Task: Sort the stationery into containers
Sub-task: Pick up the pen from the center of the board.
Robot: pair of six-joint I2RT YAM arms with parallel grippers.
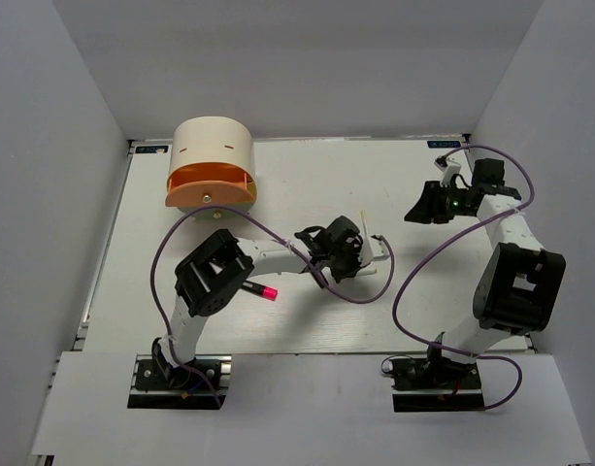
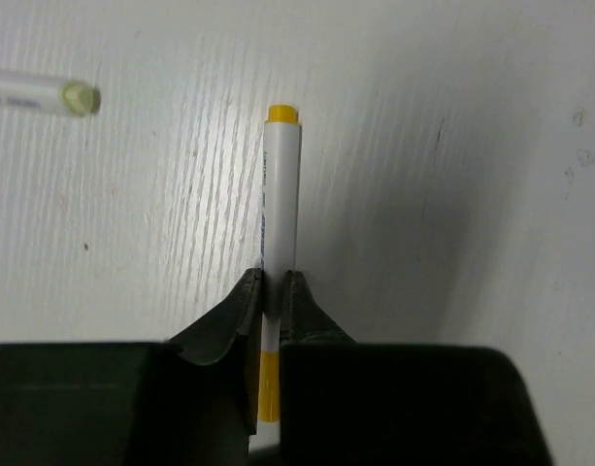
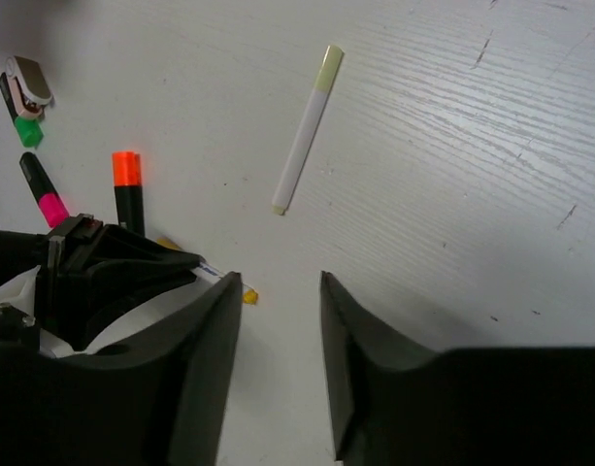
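a white desk with a fine grained, matt, lightly scuffed surface carries a smooth, faintly glossy plastic stick; the left pincer looks matt black plastic, the cream drawer unit smooth.

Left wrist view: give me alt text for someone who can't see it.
The left claw is shut on a thin white pen with a yellow tip, seen against the white table. The pale end of a second white pen shows at the upper left.
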